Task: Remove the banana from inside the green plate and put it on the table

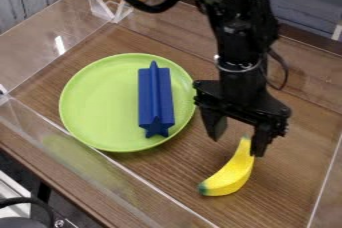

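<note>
The yellow banana (230, 173) lies on the brown table (134, 32), just right of the green plate (94, 102). No part of the banana touches the plate. My gripper (239, 135) points down and stands open just over the banana's upper end, one finger on each side, gripping nothing. A long blue star-section block (156, 97) lies on the plate's right part.
Clear acrylic walls (34, 137) border the table on all sides. The near wall runs close below the plate and the banana. The black arm (238, 22) comes down from the top of the view.
</note>
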`<state>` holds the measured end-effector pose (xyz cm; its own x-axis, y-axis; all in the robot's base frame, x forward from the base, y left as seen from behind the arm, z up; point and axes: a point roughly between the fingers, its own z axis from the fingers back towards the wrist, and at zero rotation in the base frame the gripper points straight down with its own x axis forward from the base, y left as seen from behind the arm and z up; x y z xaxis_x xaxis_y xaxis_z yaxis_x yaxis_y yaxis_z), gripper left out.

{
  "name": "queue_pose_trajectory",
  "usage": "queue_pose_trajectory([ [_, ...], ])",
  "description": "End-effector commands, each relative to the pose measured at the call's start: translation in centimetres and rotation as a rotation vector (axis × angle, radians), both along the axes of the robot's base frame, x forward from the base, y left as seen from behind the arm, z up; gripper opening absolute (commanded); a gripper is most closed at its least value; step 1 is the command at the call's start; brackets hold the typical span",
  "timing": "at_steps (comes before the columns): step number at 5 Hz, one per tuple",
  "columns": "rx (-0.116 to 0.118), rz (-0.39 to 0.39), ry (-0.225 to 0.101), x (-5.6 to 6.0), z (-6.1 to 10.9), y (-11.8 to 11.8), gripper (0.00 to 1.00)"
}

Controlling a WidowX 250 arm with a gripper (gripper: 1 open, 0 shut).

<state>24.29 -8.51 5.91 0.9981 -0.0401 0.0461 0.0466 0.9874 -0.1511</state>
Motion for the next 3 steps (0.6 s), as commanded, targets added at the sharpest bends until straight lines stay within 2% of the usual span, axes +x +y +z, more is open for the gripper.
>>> queue_pose_trajectory([
  [1, -0.01, -0.023, -0.035, 1.0, -1.0, -0.1, 1.0],
  [3, 0.008, 0.089, -0.059, 0.8, 0.2, -0.4, 1.0],
])
